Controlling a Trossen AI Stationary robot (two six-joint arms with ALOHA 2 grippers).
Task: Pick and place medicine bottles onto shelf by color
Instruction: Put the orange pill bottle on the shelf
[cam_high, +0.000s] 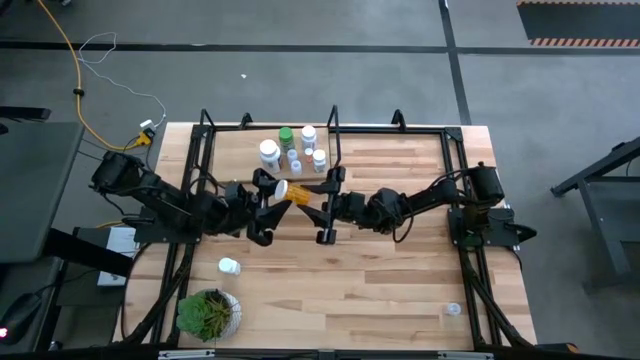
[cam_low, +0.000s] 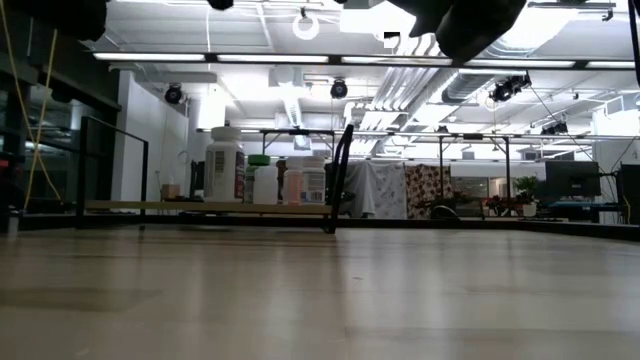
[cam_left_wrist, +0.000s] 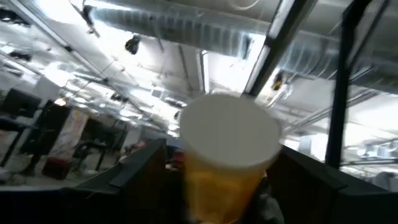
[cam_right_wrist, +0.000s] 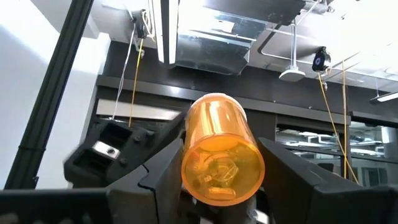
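Orange bottle (cam_high: 297, 193) between both claws

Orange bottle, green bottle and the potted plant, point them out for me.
orange bottle (cam_high: 298, 194), high view, its amber body.
green bottle (cam_high: 286, 133), high view, its top.
potted plant (cam_high: 207, 312), high view, its leaves.

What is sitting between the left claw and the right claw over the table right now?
The orange translucent pill bottle with a white cap, held in the air between the left claw and right claw in the high view; only the right claw grips it.
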